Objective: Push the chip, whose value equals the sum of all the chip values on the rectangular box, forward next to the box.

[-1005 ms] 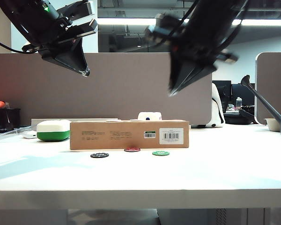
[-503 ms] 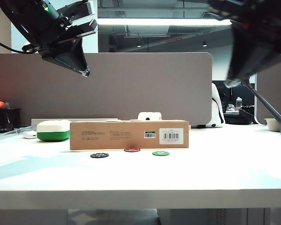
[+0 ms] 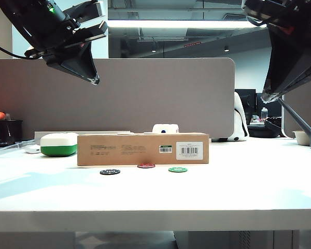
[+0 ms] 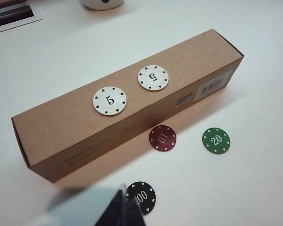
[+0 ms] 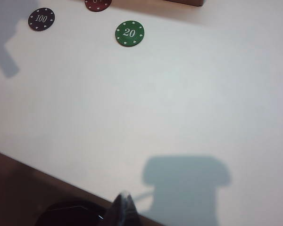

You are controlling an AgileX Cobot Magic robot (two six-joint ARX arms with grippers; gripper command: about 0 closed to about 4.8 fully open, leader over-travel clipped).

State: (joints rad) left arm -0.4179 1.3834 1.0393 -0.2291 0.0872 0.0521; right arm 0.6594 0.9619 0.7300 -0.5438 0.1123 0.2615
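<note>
Both end effectors hang high above the white counter (image 3: pixel 238 192), well clear of everything on it. Left end effector (image 3: pixel 88 72) sits up at the left of the exterior view, its dark fingers drawn together to a point; in its wrist view the tips (image 4: pixel 125 212) also look closed, with nothing held. Right end effector (image 3: pixel 272 93) is up at the right edge, also pinched shut and empty as far as its wrist view (image 5: pixel 125 209) shows.

On top of the long low brown cardboard box (image 4: pixel 75 127) lie two flat white round chips (image 4: pixel 109 100) (image 4: pixel 153 77), each marked 5. That makes ten, so the small dark-red round chip marked 10 (image 4: pixel 162 138) is the target. It lies on the counter just beside the box's printed long side, closer in than the green chip marked 20 (image 4: pixel 216 140) and the black chip marked 100 (image 4: pixel 140 198), and appears already in place.

If any nudge is needed, a closed fingertip should come down behind the chip on the side away from the box and slide it slowly, low to the surface, avoiding its neighbours. The chip is thin, hard and smooth with pale edge marks; it should glide easily on the slick counter, and the matte box wall will stop it.
</note>
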